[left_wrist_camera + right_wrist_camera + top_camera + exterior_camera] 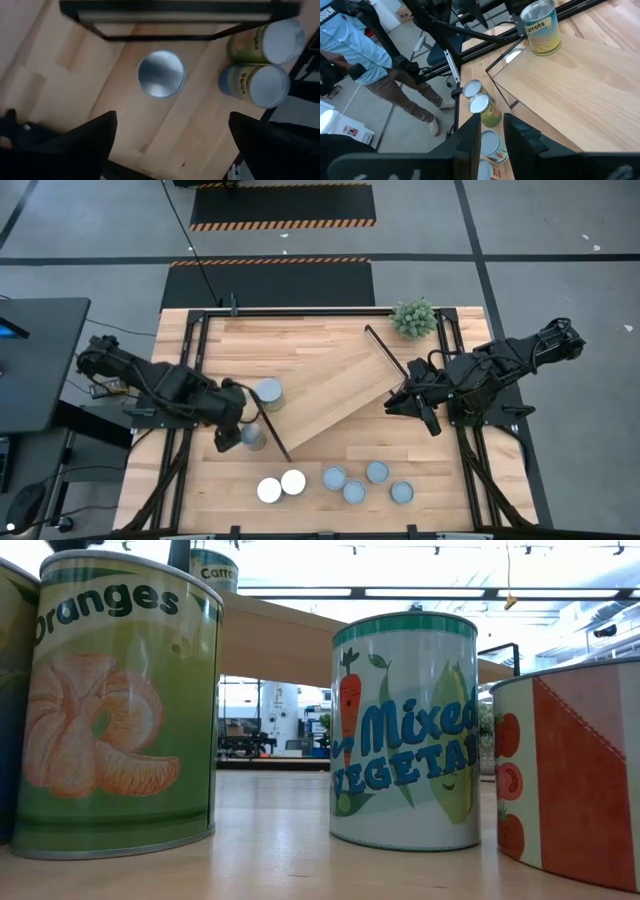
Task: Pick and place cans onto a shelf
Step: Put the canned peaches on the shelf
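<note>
The shelf [340,385], a light-wood plank with black bars at its ends, lies slantwise across the table. A carrots can [268,392] [541,27] stands on its left end. A silver-topped can [161,74] [253,437] stands upright on the table beside the shelf's left bar. My left gripper [172,120] [232,430] hangs open above it, pointing down, one finger to either side and clear of it. My right gripper [492,132] [430,420] waits over the shelf's right end with a narrow gap and nothing between its fingers.
Two white-topped cans [281,486] and several blue-grey-topped cans [354,492] stand near the table's front edge. In the low view, they loom close [405,730]. A small green plant [414,317] sits at the far right. A person [365,55] stands beyond the table's front edge.
</note>
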Action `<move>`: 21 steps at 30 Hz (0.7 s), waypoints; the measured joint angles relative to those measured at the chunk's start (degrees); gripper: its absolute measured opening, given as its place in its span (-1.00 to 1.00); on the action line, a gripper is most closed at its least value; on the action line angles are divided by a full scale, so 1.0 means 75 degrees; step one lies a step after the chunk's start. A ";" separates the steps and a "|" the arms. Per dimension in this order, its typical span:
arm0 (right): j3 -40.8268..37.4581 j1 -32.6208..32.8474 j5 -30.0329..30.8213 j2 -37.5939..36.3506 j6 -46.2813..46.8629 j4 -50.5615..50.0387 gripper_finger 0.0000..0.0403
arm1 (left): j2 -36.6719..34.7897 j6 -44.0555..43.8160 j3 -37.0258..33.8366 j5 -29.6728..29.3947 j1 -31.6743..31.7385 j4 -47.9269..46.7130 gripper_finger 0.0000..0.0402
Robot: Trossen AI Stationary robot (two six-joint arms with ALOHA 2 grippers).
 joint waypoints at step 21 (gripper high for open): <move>0.0000 0.0000 -0.0003 0.0000 0.0501 0.0002 -0.56 | -0.0098 -0.1128 -0.3638 -0.0487 -0.1338 0.2949 0.94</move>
